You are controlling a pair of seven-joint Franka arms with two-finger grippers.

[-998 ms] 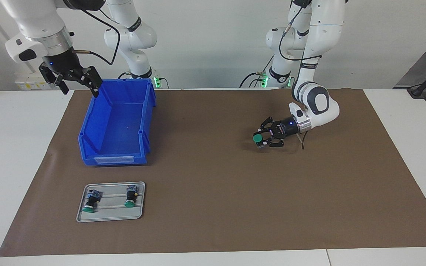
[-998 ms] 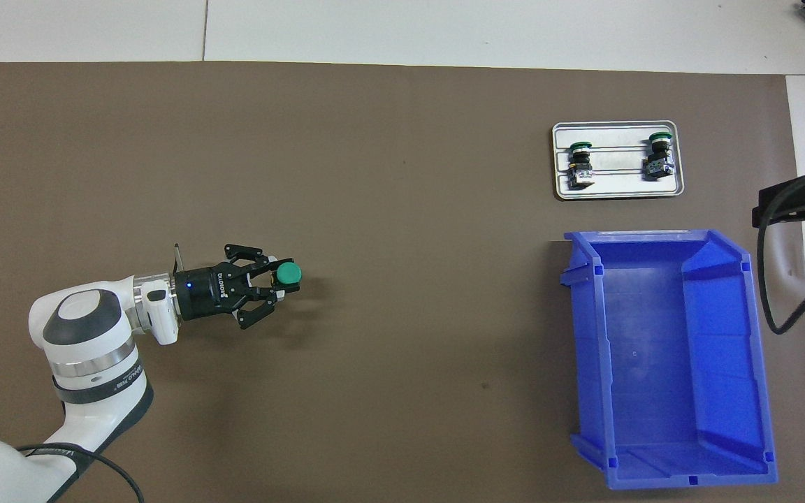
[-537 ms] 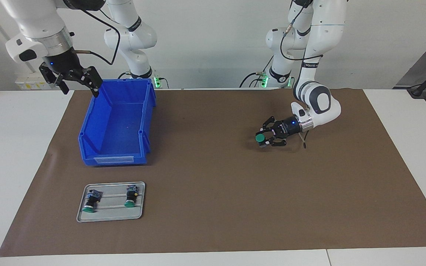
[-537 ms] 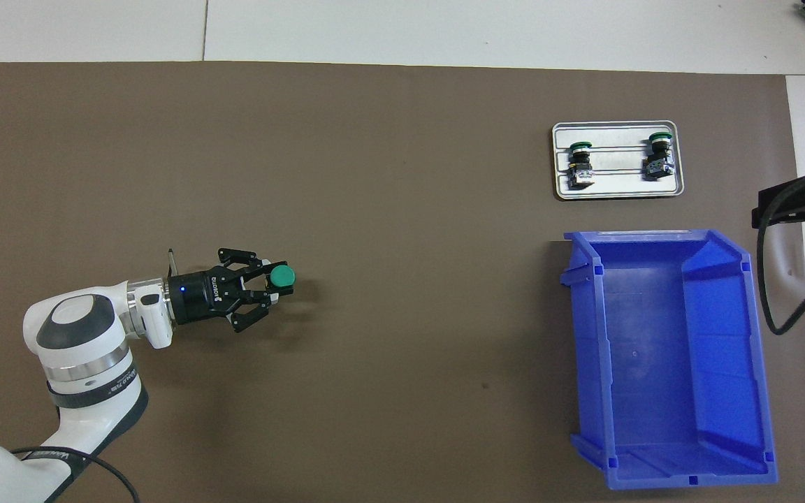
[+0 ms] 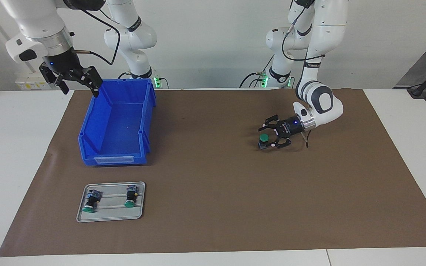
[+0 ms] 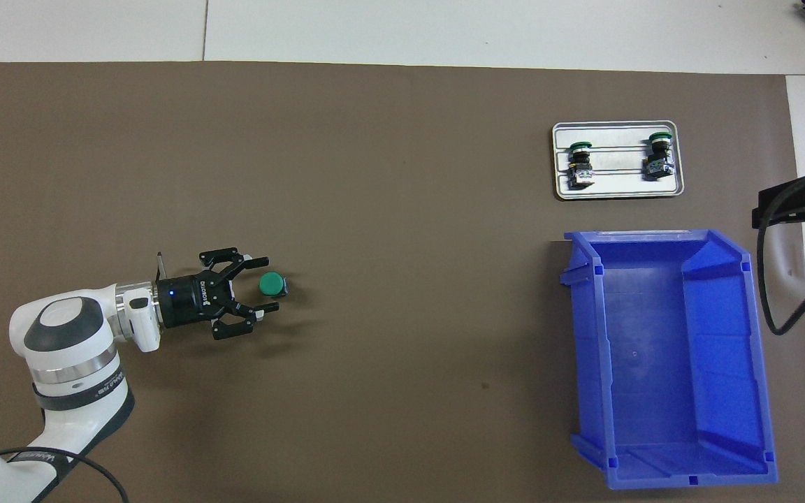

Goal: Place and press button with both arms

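Left gripper is low over the brown mat at the left arm's end of the table, wrist lying near horizontal. Fingers spread apart, nothing clamped. The button stands on the mat between the fingertips, green cap up; overhead view shows a gap on both sides of the cap, so it looks released, not pinched. Cap-up makes sense: that's the face the next press needs, judging from the task.

Right gripper hangs in the air over the end of the blue bin farthest from the robots, toward the right arm's end. Fingers apart, empty. That arm waits. My read: it's the one meant to come over and press.

Metal tray sits farther from the robots than the bin, with two spare buttons lying on their sides, untouched.

Versus a second ago: the left fingers were closed on the button and carrying it slightly raised; now they've opened and the button is down on the mat. The left gripper has also backed off a little toward its own base. Right arm, bin and tray haven't changed.

Place step looks done; press not yet started.
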